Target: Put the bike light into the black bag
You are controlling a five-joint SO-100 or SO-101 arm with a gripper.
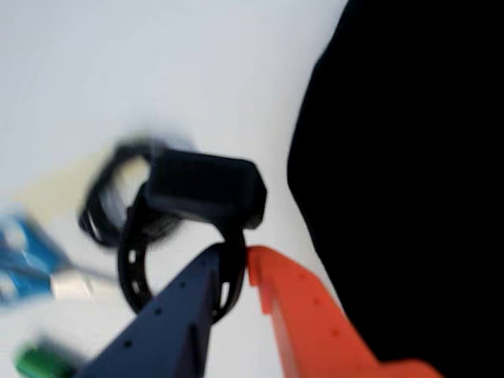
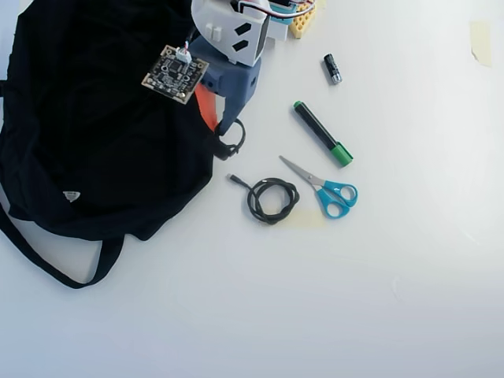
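**Inspector A:** State of the fingers?

**Inspector B:** The gripper (image 1: 236, 264) has its blue and orange fingers pinched on the loop strap of the bike light (image 1: 206, 189). In the wrist view the black block hangs beyond the fingertips, apparently lifted clear of the table (image 2: 315, 315).

**A:** Why held by the strap?

**B:** My judgement: the strap offers a thin, easy grip, and the block dangles free for dropping.

**A:** Position?

**B:** In the overhead view the light (image 2: 231, 142) sits right at the right edge of the black bag (image 2: 94, 142); the bag's opening cannot be made out.

**A:** Surroundings?

**B:** Toward the table's middle: a coiled cable (image 2: 270, 198), scissors (image 2: 327, 189), a green-capped marker (image 2: 321, 134); a battery (image 2: 332, 68) nearer the top edge. None lies between light and bag.
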